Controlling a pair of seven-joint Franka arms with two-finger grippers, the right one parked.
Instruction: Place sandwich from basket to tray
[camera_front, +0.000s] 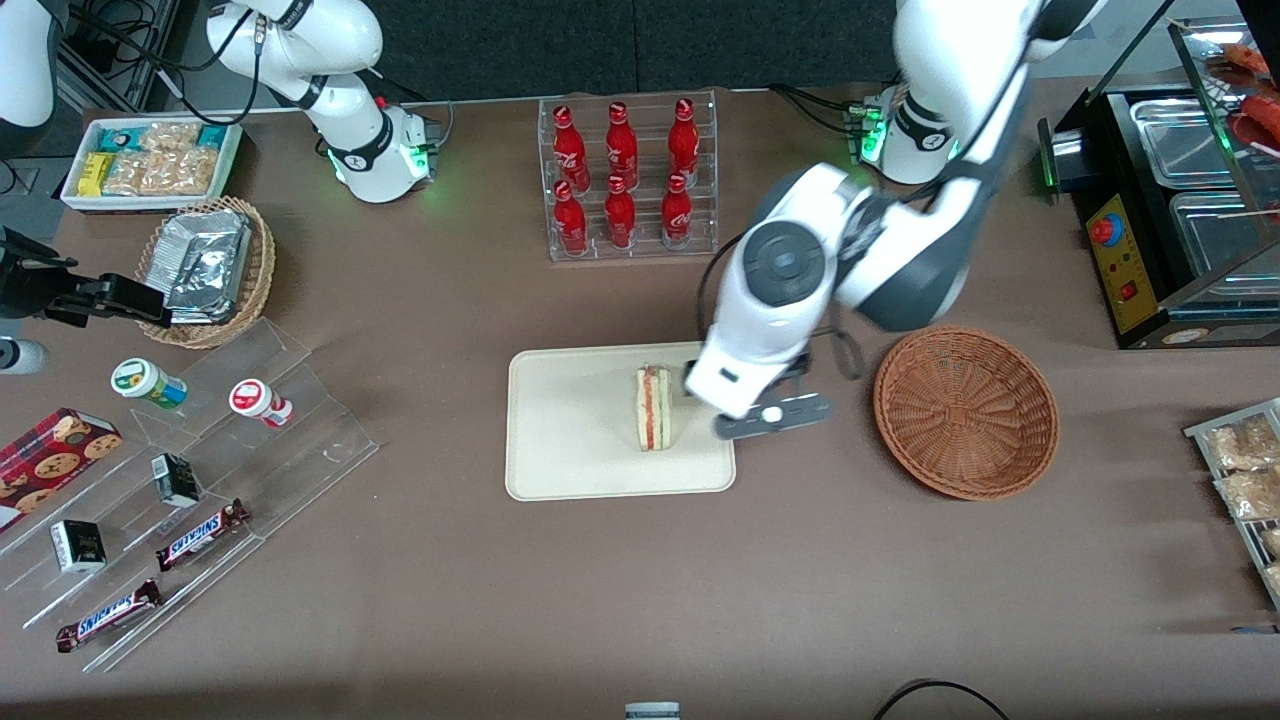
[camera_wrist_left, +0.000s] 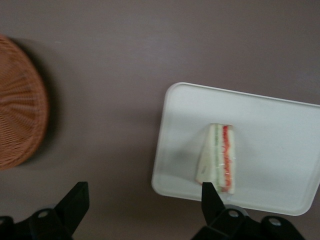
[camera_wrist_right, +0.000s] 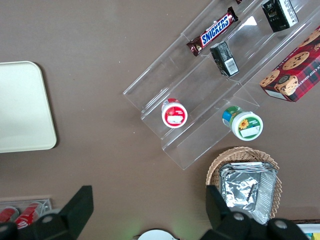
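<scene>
Sandwich (camera_front: 653, 408) lies on the tray (camera_front: 570, 440), slightly to the basket side of the middle, filling stripe up, clear of the rim. Nothing touches it. Gripper (camera_wrist_left: 145, 202) hangs above the tray's basket-side edge, fingers (camera_wrist_left: 211, 196) spread wide and holding nothing; in the wrist view one fingertip sits over the tray edge just beside the sandwich, the other over bare table between tray and basket. Basket (camera_front: 966, 411) sits well apart toward the working arm's end of the table, empty inside as far as the front view shows. Judgement: placement looks done, step in hand is the retreat. Do it well: lift straight up with fingers left wide, no sideways sweep until clear, so the near fingertip can't clip the wedge or nudge the tray.
</scene>
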